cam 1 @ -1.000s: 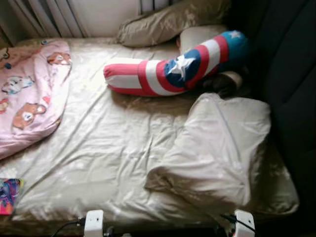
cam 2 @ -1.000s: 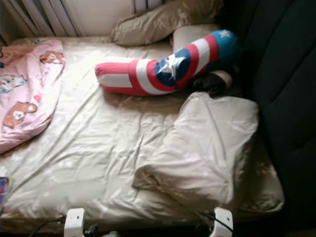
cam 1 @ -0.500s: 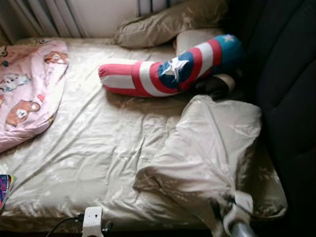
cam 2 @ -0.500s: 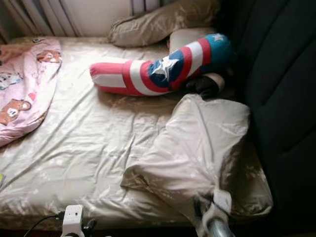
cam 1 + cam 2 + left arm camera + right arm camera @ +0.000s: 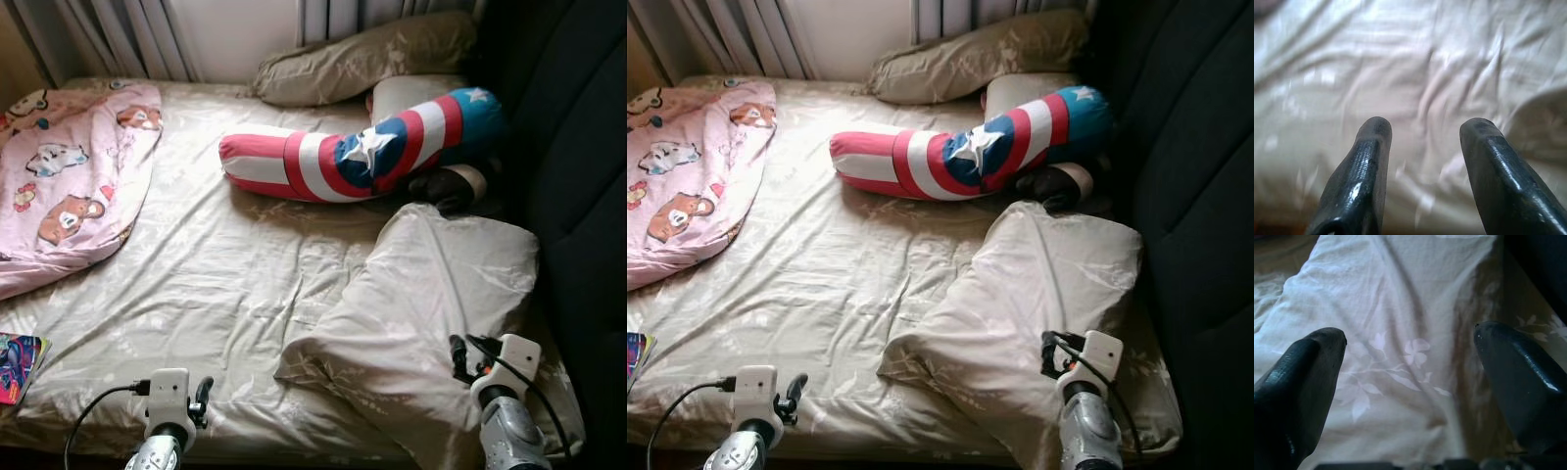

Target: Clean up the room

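The beige pillow (image 5: 431,313) lies just under and ahead of my right gripper (image 5: 1408,345), fingers spread wide and empty. I judge it soft, light, floppy — better to pinch a near corner. My left gripper (image 5: 1422,134) also hangs open — over the bed sheet (image 5: 216,284).

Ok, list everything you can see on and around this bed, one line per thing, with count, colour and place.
Bed sheet: one, beige, floral print, covering the mattress.
Near pillow: one, beige, front right of the bed.
Far pillow: one, darker beige, at the far edge by the curtains.
Bolster: one, red, white and blue with white stars, lying across the far middle.
Blanket: one, pink with cartoon animals, far left.
Book: one, multicoloured, front left edge.
Curtains: pale, behind the bed.
Dark padded surface: one, along the right side.
Left gripper: open, over the sheet near the front edge.
Right gripper: open, over the near pillow.
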Motion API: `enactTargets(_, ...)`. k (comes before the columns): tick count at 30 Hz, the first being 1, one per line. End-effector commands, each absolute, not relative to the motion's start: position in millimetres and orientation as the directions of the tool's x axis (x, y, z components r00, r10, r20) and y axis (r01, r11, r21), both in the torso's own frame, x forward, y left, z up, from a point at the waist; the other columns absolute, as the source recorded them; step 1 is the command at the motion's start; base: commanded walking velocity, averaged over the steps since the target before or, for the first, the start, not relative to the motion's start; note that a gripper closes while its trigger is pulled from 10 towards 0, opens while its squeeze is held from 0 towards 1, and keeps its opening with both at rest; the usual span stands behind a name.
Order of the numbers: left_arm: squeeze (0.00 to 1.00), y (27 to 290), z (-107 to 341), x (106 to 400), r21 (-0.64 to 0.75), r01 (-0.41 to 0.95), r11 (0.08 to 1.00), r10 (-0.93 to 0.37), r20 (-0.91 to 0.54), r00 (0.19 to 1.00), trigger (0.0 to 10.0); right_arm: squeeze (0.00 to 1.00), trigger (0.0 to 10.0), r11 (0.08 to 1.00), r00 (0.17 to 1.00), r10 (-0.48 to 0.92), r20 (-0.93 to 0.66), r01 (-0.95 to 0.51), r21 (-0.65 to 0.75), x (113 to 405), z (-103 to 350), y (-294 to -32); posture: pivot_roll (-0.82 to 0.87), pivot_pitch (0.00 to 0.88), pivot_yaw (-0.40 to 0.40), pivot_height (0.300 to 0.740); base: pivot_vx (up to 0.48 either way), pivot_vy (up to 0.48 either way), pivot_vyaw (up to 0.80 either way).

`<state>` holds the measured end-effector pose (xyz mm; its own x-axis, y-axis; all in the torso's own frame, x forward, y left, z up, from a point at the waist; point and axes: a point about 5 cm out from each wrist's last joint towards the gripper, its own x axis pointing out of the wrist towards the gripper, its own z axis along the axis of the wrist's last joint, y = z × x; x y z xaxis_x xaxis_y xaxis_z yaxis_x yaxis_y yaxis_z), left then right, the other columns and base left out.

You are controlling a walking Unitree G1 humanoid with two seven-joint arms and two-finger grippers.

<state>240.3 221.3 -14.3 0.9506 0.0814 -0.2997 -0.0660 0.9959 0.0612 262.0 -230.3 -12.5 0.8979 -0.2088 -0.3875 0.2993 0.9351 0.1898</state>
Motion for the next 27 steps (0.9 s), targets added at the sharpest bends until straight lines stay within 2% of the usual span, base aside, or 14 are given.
enactTargets(1, 0.0, 219, -6, 247, 0.05, -0.057, 0.997, 0.068, -0.253, 0.965, 10.0, 0.0, 10.0, 0.936, 0.887, -0.203, -0.415, 0.3, 0.183, 254, -20, -229, 0.07, 0.079, -0.037, 0.72, 0.0, 0.0, 0.0)
enactTargets(7, 0.0, 208, 13, 267, 0.042, -0.022, 0.999, 0.029, -0.167, 0.986, 10.0, 0.0, 10.0, 0.9, 0.854, -0.285, -0.435, 0.395, 0.186, 243, -27, -234, 0.05, 0.126, -0.024, 0.72, 0.0, 0.0, 0.0)
enactTargets(14, 0.0, 201, 22, 274, 0.038, 0.001, 0.999, 0.004, -0.135, 0.991, 10.0, 0.0, 10.0, 0.911, 0.86, -0.239, -0.451, 0.36, 0.203, 244, -30, -217, 0.06, 0.159, -0.02, 0.72, 0.0, 0.0, 0.0)
enactTargets(24, 0.0, 202, 21, 271, 0.046, -0.004, 0.999, 0.011, -0.143, 0.99, 10.0, 0.0, 10.0, 0.92, 0.867, -0.212, -0.45, 0.333, 0.209, 250, -29, -210, 0.07, 0.168, -0.026, 0.72, 0.0, -0.368, 0.0)
enactTargets(27, 0.0, 203, 21, 271, 0.044, -0.008, 0.999, 0.015, -0.145, 0.989, 10.0, 0.0, 10.0, 0.923, 0.869, -0.2, -0.452, 0.321, 0.21, 250, -29, -209, 0.07, 0.17, -0.028, 0.72, 0.0, 0.0, 0.0)
